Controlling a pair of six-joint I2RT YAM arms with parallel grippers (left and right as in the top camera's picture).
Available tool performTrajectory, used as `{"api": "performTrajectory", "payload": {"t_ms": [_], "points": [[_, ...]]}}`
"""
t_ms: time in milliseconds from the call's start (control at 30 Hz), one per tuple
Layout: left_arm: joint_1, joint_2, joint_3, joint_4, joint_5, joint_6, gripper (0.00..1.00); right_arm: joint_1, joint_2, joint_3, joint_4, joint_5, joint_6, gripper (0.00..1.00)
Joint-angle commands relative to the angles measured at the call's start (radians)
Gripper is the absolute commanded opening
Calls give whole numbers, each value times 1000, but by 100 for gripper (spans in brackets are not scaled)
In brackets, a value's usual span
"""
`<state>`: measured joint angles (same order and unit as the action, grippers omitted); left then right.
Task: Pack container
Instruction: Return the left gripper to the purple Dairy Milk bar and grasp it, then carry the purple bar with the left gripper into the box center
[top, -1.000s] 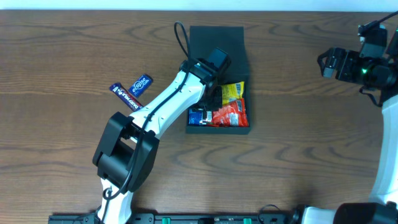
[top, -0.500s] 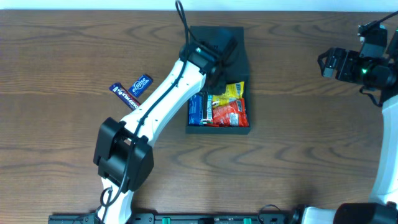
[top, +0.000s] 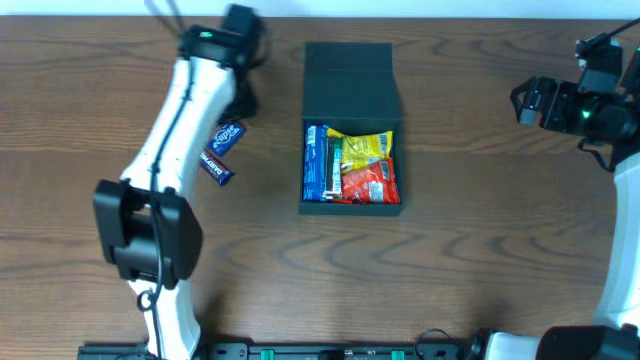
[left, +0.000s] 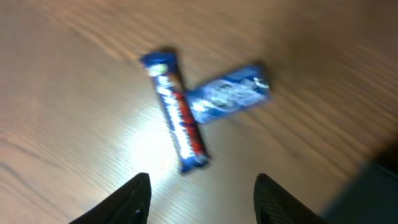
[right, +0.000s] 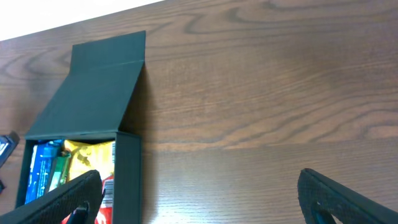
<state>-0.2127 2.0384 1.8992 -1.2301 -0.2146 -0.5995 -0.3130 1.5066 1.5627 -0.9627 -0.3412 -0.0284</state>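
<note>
Overhead: left fingers (top: 243, 100) now away from container (top: 350, 75).

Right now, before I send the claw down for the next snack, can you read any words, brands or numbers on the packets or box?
Some text can be read.
Blurred: white lettering on the dark blue bar.
Readable: "eclipse" on the light blue packet.
Too small: print on the blue packet, yellow packet and red packet inside the container.
No marking visible on its flap lid.
</note>
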Motion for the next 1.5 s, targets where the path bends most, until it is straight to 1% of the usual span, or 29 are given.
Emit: {"api": "performTrajectory", "payload": {"t_ms": [0,100,233,333,400,533,733,1033,1467], "points": [[40,-9,-109,37,46,-13,54,-9,-18,8,2,-7,13,99],[63,-9,-211,105,78,-13,54,-9,-18,8,1,-7,13,99],[87,-9,-280,177,93,-13,55,-9,-18,8,1,-8,13,99],[119,-9,-324,211,117,-6,46,-9,-18,8,2,-7,13,99],[136,-9,-346,227,131,2,45,-8,-18,8,2,-7,13,99],[150,-8,-396,308,197,55,49,-7,-18,8,2,-7,13,99],[154,-8,-441,382,208,80,52,-7,-18,8,2,-8,14,99],[162,-5,-472,407,213,80,52,-6,-18,8,2,-8,25,99],[173,53,-473,452,218,80,54,-6,-18,8,1,-7,25,99]]}}
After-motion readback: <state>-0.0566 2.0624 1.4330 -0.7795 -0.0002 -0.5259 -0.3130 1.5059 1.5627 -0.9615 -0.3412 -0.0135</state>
